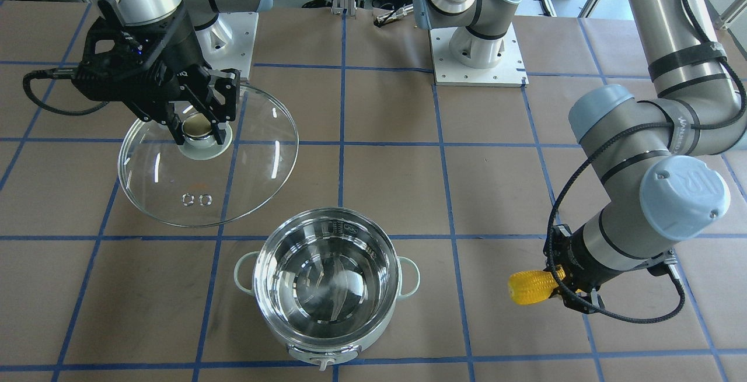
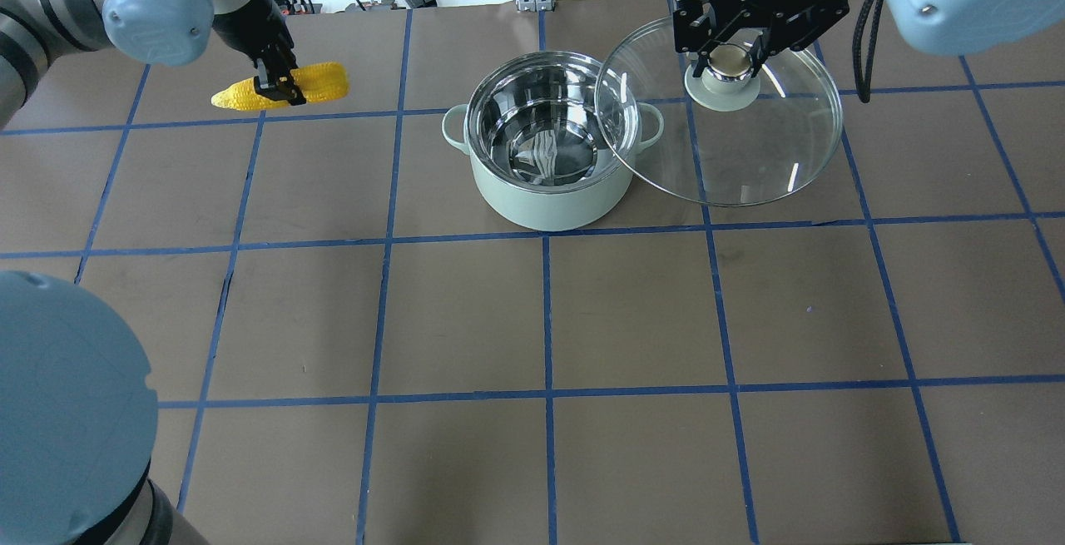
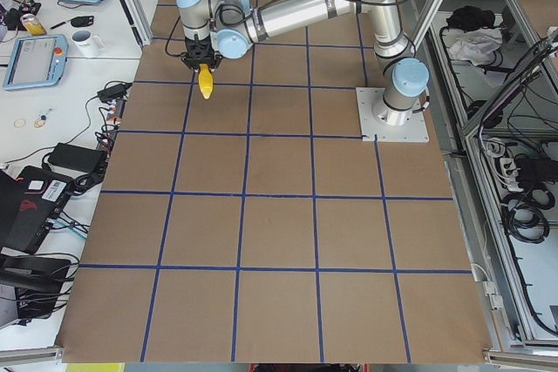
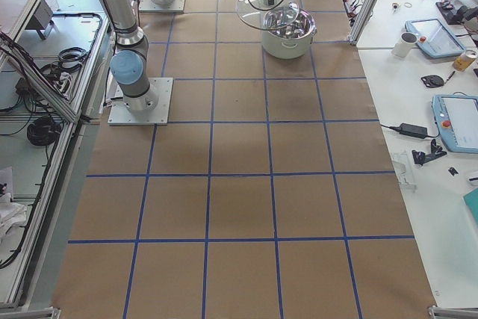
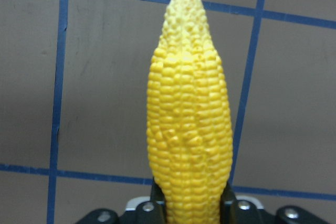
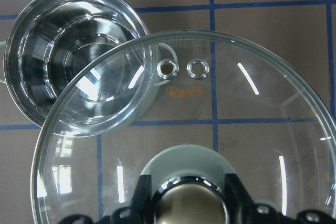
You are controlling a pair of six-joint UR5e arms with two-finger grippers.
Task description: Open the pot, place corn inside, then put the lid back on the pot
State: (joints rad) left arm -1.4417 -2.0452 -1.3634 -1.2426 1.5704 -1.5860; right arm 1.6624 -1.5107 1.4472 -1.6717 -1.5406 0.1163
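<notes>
With left tool (image 2: 279, 89) pinched on the corn (image 2: 320, 83), well aside of the open, empty pot (image 2: 545, 195) on the table (image 2: 632, 312), and right tool (image 2: 732, 54) clamped on the lid (image 2: 749, 154) by its knob: carry level, centre over the rim, release low.

Robotics lab, blue-taped grid table (image 2: 632, 312), aluminium framing (image 4: 368, 1), teach pendants (image 4: 457, 123)

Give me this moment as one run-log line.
pot open, empty | lid off, held by right gripper | corn in left gripper, not yet over pot
</notes>
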